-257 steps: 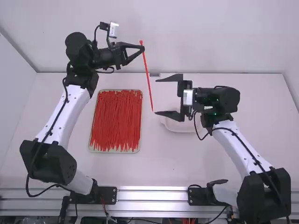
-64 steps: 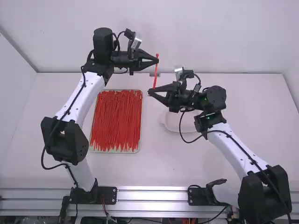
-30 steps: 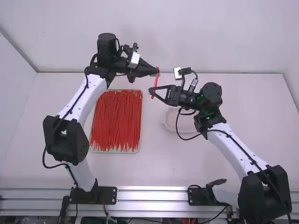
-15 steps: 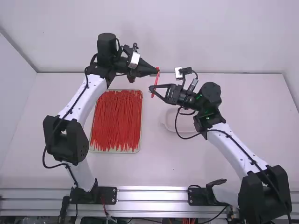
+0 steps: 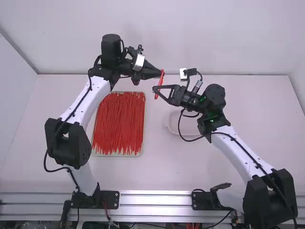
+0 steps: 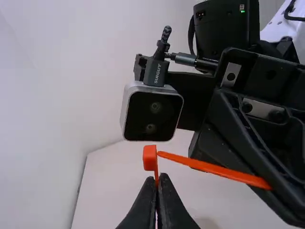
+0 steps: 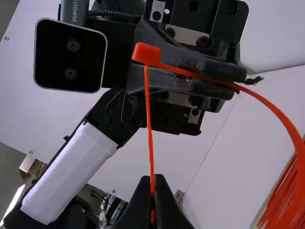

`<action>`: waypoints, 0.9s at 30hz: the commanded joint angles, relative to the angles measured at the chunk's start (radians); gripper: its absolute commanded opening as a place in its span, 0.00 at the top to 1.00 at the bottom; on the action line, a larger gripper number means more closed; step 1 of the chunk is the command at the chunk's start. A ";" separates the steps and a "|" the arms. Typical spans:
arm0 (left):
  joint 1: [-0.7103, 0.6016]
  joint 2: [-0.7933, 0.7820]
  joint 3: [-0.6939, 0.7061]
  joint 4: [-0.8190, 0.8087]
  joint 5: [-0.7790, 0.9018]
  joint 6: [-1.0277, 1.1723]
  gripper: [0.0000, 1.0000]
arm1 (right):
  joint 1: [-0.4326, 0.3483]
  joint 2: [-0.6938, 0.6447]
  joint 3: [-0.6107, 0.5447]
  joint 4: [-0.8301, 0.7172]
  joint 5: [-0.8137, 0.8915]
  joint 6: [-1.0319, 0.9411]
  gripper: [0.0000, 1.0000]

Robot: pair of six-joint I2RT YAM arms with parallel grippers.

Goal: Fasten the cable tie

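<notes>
A red cable tie [image 5: 159,83] is held in the air between both grippers, above the table's far middle. My left gripper [image 5: 160,73] is shut on the strap just below the square head [image 6: 149,157], as the left wrist view shows [image 6: 156,185]. My right gripper [image 5: 155,89] sits just below and in front of it, shut on the tail end [image 7: 151,143]. In the right wrist view my own gripper [image 7: 152,188] pinches the strap, which runs up to the head [image 7: 144,51] at the left gripper's fingers [image 7: 200,78]. The rest of the strap bows out in a curve [image 7: 286,126].
A tray [image 5: 95,151] packed with many red cable ties [image 5: 119,122] lies on the table left of the middle. A white bowl [image 5: 175,128] sits under the right arm. The white wall stands close behind the grippers.
The tie hung straight from the left gripper while the right gripper stood open. The right gripper has since shut on the tail, and both grippers have drawn close, bending the strap.
</notes>
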 commanded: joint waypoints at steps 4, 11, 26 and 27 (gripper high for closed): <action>-0.015 0.003 -0.005 -0.002 0.033 0.021 0.98 | -0.002 -0.014 0.023 0.005 0.006 -0.001 1.00; -0.016 0.003 -0.005 -0.006 0.033 0.021 0.98 | -0.002 -0.014 0.023 0.009 0.005 0.008 1.00; -0.016 0.003 -0.018 -0.005 0.033 0.021 0.98 | -0.022 -0.015 0.025 0.024 -0.002 0.076 1.00; -0.016 0.003 -0.018 -0.005 0.033 0.023 0.99 | -0.034 -0.015 0.025 0.024 -0.013 0.093 1.00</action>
